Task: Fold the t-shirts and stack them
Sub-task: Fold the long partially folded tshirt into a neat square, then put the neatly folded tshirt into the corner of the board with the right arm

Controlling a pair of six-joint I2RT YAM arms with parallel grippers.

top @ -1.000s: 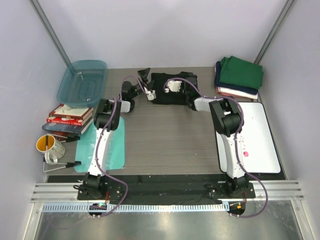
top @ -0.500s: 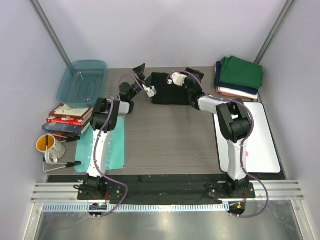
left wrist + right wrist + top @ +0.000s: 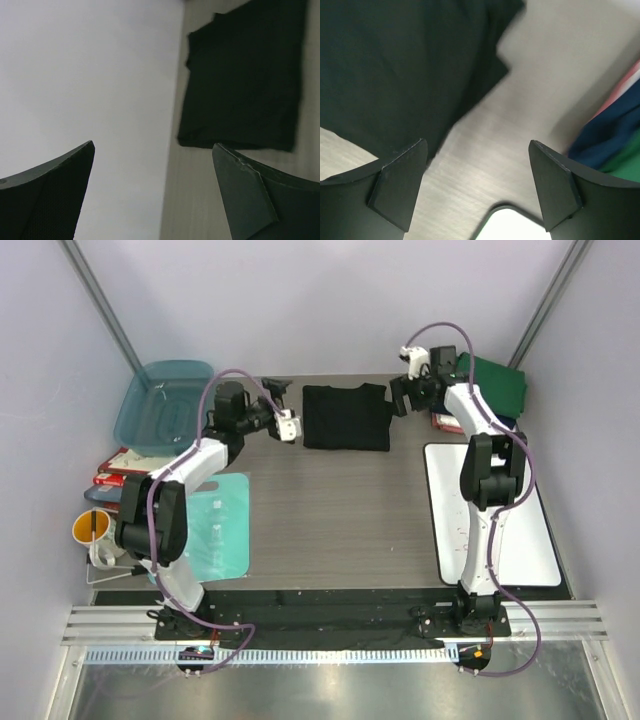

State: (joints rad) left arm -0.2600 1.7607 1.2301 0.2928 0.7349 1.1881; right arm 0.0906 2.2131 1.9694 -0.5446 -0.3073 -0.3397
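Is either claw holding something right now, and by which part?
Nothing is held: left gripper and right gripper both stand open, clear of the folded black cloth t-shirt.

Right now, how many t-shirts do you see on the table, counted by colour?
Black t-shirt: 1
Green t-shirt: 1
Navy t-shirt: 1
White t-shirt: 1
Pinkish-red t-shirt: 1
Total: 5
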